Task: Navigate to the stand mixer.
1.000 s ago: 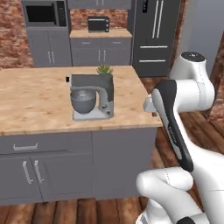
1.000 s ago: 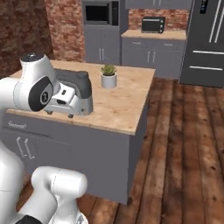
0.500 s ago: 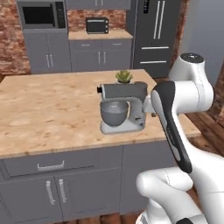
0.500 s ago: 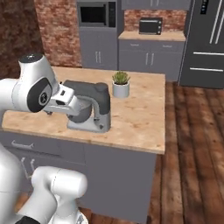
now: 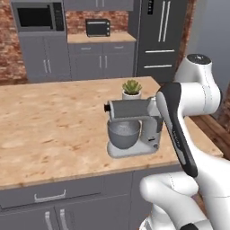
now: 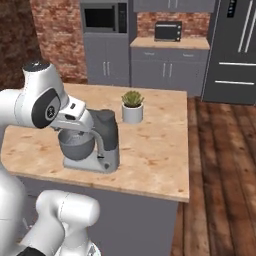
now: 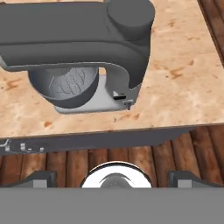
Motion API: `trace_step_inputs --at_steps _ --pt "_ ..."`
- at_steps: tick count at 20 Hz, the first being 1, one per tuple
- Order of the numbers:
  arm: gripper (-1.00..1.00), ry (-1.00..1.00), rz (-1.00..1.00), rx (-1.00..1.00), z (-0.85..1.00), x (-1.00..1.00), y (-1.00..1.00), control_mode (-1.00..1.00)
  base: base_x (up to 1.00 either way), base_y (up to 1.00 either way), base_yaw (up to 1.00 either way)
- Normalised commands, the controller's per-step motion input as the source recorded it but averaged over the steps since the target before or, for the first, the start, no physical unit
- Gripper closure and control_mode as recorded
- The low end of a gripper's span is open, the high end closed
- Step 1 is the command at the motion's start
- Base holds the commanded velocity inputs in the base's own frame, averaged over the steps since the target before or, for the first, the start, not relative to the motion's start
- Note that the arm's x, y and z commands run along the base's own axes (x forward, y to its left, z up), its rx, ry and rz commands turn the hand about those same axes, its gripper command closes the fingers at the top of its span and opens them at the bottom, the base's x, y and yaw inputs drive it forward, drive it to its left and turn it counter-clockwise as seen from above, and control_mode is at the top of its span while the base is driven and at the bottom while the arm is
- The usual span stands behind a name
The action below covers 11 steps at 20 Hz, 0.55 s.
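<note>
Closest thing in is the robot's own arm, folded up right in front of the stand mixer, and honestly that's my main worry. In the right base view the hand end of the arm sits just beside the mixer's head, over the bowl, so if the base creeps any further toward the surface I'd guess the wrist or elbow could clip the head and shove the mixer along, or the base could bump the grey cabinet fronts below. The claw looks down at the mixer from above the near edge; its two tips sit wide apart, nothing between them, so I'd call it spread and empty.

The mixer stands near the front edge of the wood-look island, toward its right-hand end, head horizontal, silver bowl under it, column on the side toward the arm. I'd say the drive is basically there.

Just behind the mixer is a small potted succulent. Well beyond that, against the back wall: toaster oven, built-in microwave, dark fridge.

No readable brand or label anywhere; too blurry to tell.
</note>
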Motion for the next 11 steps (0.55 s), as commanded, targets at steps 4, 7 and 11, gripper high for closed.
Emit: trace_step_inputs --at_steps 4,7,11 --pt "-1.0 0.0 0.0 0.0 0.0 0.0 0.0 1.0 0.31 0.0 0.0" --pt "-1.0 0.0 0.0 0.0 0.0 0.0 0.0 1.0 -0.01 0.0 0.0" --pt "-1.0 0.0 0.0 0.0 0.0 0.0 0.0 1.0 0.0 0.0 0.0"
